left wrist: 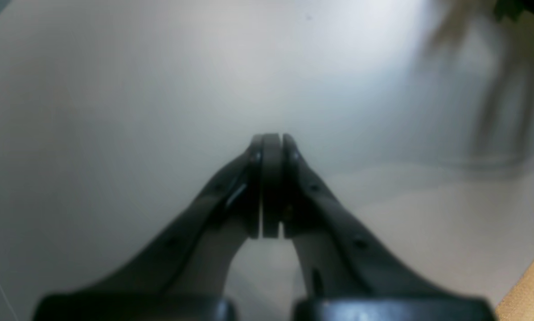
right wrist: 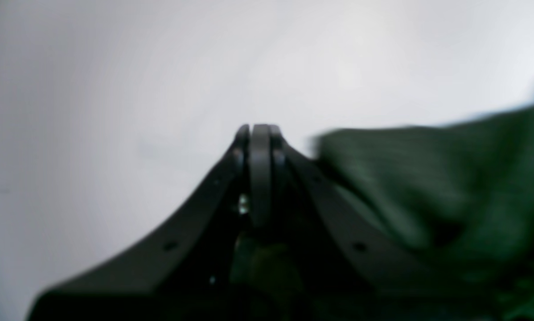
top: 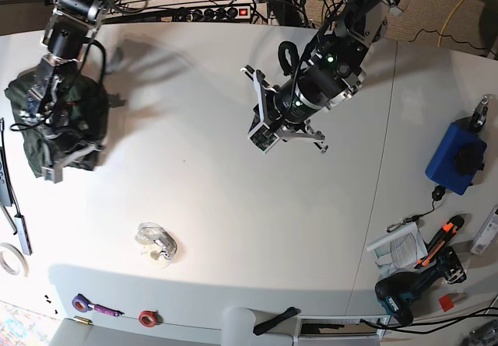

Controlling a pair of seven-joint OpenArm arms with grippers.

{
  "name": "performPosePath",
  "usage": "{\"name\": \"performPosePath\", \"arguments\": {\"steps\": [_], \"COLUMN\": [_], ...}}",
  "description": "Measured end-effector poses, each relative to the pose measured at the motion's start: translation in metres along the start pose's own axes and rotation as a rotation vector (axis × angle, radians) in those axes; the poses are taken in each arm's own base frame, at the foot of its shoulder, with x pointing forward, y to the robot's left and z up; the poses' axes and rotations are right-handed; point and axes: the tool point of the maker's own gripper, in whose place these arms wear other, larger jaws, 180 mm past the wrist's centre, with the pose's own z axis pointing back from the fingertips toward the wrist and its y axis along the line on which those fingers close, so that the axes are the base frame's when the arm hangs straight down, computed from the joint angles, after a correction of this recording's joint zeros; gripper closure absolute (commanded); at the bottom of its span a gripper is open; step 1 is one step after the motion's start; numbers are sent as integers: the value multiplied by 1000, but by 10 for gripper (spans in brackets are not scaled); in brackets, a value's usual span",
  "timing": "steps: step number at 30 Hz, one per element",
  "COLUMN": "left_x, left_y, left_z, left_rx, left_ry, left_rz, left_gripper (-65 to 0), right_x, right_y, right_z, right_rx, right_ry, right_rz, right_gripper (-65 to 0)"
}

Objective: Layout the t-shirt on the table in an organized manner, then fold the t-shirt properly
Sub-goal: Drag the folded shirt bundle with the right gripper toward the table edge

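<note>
The t-shirt (top: 66, 113) is a dark green bunched heap at the left edge of the white table (top: 233, 206). My right gripper (top: 54, 163) moves above that heap. In the right wrist view the right gripper (right wrist: 260, 129) is shut, with nothing visible between its tips. The blurred green t-shirt (right wrist: 427, 187) shows below and to its right. My left gripper (top: 262, 132) hangs over bare table near the middle, far from the shirt. In the left wrist view the left gripper (left wrist: 271, 138) is shut and empty above the table (left wrist: 115, 89).
A crumpled clear plastic wad (top: 156, 243) lies front left. Tape rolls (top: 146, 316) sit near the front edge. A blue box (top: 455, 159), papers (top: 397, 245) and a drill (top: 405, 295) crowd the right side. A seam (top: 381, 167) crosses the table.
</note>
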Motion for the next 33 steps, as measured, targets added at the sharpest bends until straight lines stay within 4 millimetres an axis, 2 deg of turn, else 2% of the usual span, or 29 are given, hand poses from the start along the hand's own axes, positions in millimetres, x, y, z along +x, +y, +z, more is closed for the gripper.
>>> {"name": "performPosePath", "arguments": {"steps": [5, 10, 13, 17, 19, 21, 23, 25, 26, 29, 33], "left_x": [0, 0, 0, 1, 2, 3, 3, 3, 2, 3, 2], "left_y": [0, 0, 0, 0, 0, 0, 0, 0, 0, 0, 0], "left_z": [0, 0, 0, 0, 0, 0, 0, 0, 0, 0, 0], "left_rx": [0, 0, 0, 0, 0, 0, 0, 0, 0, -1, 0], "left_ry": [-1, -1, -1, -3, -12, -13, -13, -13, -13, -13, -12], "left_rz": [0, 0, 0, 0, -1, -1, 0, 0, -1, 0, 0], "left_gripper": [0, 0, 0, 0, 0, 0, 0, 0, 0, 0, 0], "right_x": [7, 12, 16, 30, 53, 85, 110, 127, 128, 126, 122], "right_y": [-47, -66, -60, -36, -16, 8, 27, 32, 32, 20, -9], "right_z": [13, 22, 21, 15, 14, 19, 28, 41, 50, 82, 136], "right_rx": [-170, -211, -175, -55, 45, 162, 265, 306, 319, 298, 171], "right_ry": [20, 18, -3, -50, -114, -195, -244, -280, -273, -242, -292], "right_rz": [65, 86, 56, 8, -3, -8, -21, -67, -71, -35, 53], "right_gripper": [0, 0, 0, 0, 0, 0, 0, 0, 0, 0, 0]}}
